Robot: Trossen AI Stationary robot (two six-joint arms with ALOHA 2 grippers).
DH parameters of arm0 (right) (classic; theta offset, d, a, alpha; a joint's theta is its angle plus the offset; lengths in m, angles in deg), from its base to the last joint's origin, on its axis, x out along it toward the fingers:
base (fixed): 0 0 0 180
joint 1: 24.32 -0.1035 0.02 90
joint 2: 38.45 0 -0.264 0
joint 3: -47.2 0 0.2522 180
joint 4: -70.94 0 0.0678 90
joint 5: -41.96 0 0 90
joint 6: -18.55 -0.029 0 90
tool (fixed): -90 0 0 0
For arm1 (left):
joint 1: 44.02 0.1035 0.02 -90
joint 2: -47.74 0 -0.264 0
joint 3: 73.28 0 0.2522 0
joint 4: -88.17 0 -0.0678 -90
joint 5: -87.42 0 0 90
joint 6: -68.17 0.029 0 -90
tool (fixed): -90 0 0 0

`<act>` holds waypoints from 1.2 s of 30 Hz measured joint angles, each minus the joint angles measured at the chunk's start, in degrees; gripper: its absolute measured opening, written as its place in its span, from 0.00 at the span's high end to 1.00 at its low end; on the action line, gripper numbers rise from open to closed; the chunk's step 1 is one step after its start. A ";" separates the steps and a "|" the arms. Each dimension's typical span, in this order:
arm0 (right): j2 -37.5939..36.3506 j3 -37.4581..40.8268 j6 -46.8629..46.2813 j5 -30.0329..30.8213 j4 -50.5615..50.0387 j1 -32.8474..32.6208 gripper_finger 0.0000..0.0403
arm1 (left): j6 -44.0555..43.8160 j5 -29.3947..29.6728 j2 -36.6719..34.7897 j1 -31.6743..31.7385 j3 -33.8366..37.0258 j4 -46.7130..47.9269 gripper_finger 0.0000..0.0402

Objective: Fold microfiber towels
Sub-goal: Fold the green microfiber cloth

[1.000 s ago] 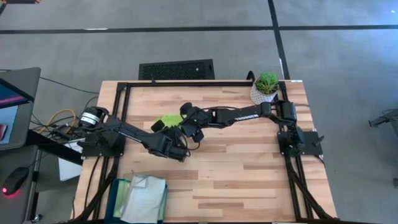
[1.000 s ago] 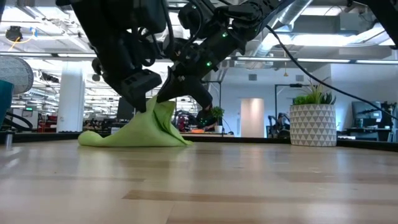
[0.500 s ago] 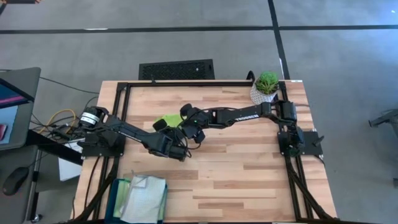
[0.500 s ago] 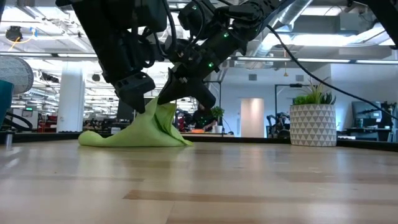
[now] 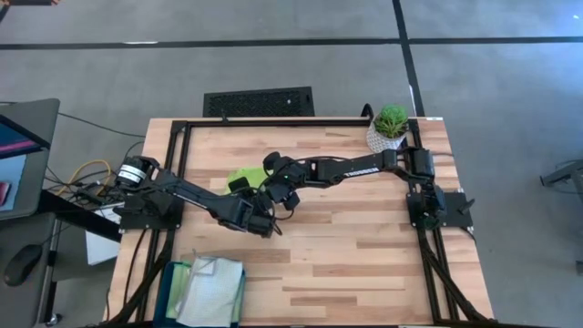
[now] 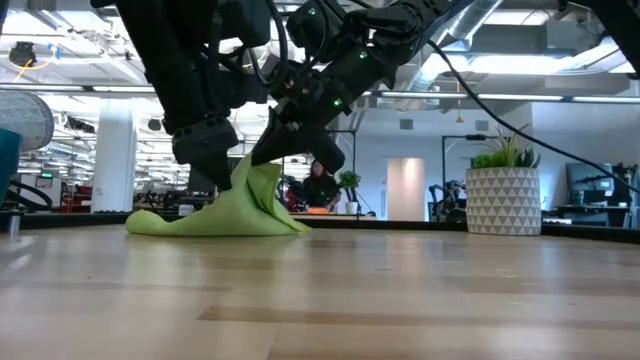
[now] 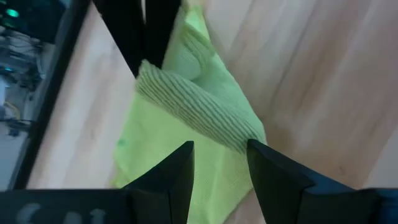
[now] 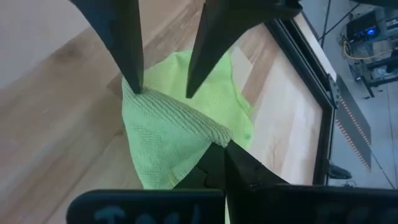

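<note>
High view: the lime green towel [image 5: 246, 175] lies left of the table's [image 5: 364, 255] centre, both grippers meeting over it. Over the last second the left gripper [image 6: 215, 170] has edged left along the raised ridge of cloth; the towel's heap looks unchanged, so the fold is probably barely begun. The right gripper [image 8: 221, 158] is pinched shut on the ridge; the left gripper's fingers [image 7: 180, 171] stand parted, holding nothing. A teal bin [image 5: 170, 290] at the near-left corner holds pale folded cloths [image 5: 214, 287].
</note>
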 joint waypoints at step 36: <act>-0.36 -0.05 -0.66 -2.93 -0.82 0.02 0.97 | 3.85 1.88 0.28 0.00 -0.10 0.27 1.00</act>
